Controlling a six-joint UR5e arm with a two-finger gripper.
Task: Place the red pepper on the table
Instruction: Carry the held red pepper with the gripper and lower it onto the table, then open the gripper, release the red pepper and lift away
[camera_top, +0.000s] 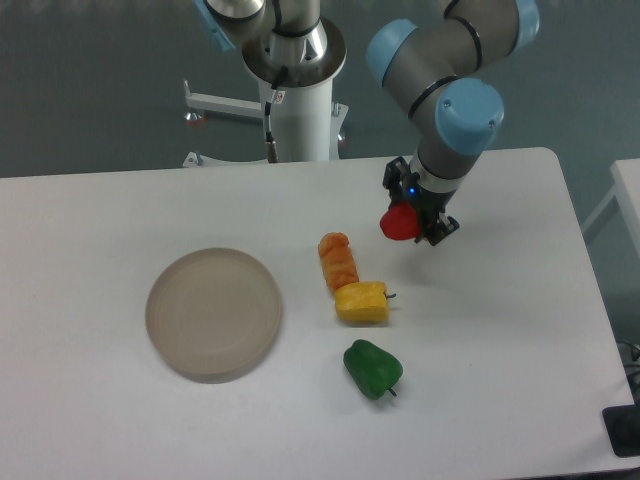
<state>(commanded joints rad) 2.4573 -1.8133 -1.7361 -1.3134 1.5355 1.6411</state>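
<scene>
A round beige plate (213, 313) is lying flat on the left half of the white table (90, 220), well apart from everything else. Toward the middle, an orange lumpy toy vegetable (338, 261) is lying lengthwise, running from the far side toward the near side, and its near end is touching a yellow pepper (361, 302) that is resting on its side. Just in front of the yellow pepper, a green pepper (373, 369) is sitting on the table by itself, close to it but not touching.

Behind these, beyond the far edge of the table, a white pedestal (298, 95) is standing on a white frame, and the grey arm with light-blue joint caps (458, 75) is reaching from there over the right part of the table.

At the end of the arm, the hand (409, 217) is pointing downward and pinching the red pepper (400, 223) between its dark fingers (439, 227). The red pepper is hanging to the right of the orange vegetable and further back than the yellow pepper, apart from both. It is held up in the air, well clear of the table. To the right of the hand, the white surface is stretching out to the rounded far corner.
</scene>
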